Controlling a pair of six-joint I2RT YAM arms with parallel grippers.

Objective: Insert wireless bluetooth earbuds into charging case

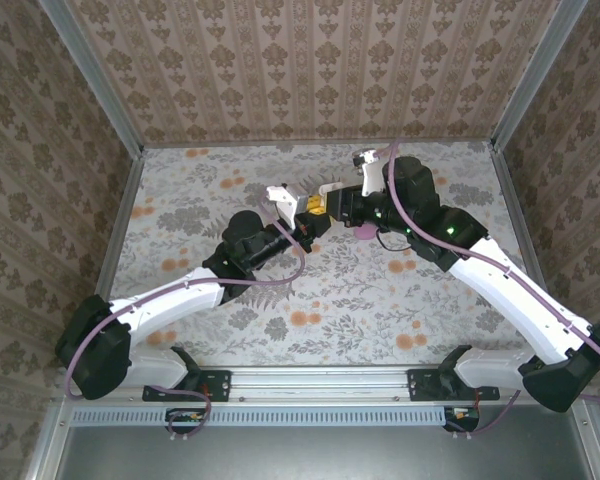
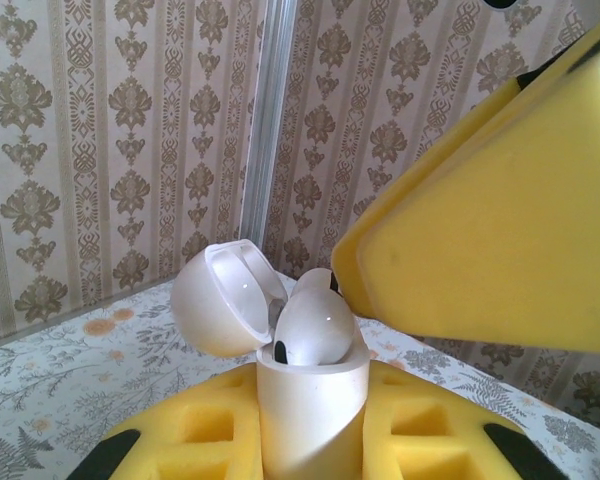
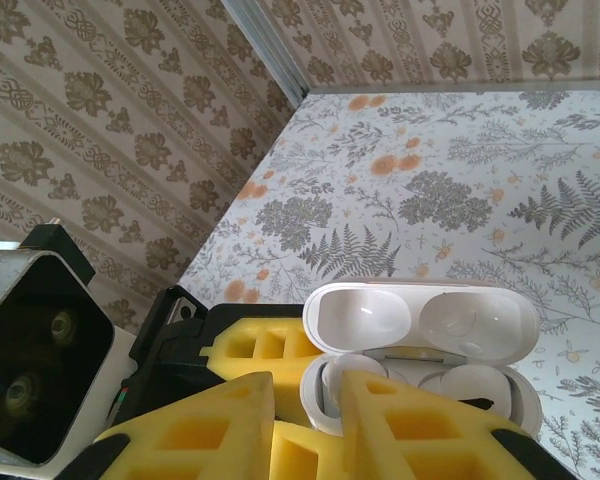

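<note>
Grasping the open white charging case (image 2: 310, 400) is your left gripper (image 2: 310, 452); an earbud (image 2: 315, 325) sits in the case's mouth. Your right gripper (image 3: 308, 392) nearby: clenched or released, unclear.

robot lab test cell: aluminium frame posts (image 1: 92, 75), damask-print wall panels (image 1: 320, 60), floral-print tabletop (image 1: 380, 300), left arm (image 1: 170, 298) and right arm (image 1: 510, 290) bolted to a rail (image 1: 320, 378).

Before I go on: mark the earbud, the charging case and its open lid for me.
earbud (image 2: 315, 325): left wrist view, on its rounded glossy head.
charging case (image 2: 310, 420): left wrist view, on the body's front wall.
case lid (image 2: 205, 305): left wrist view, on its outer shell.
</note>
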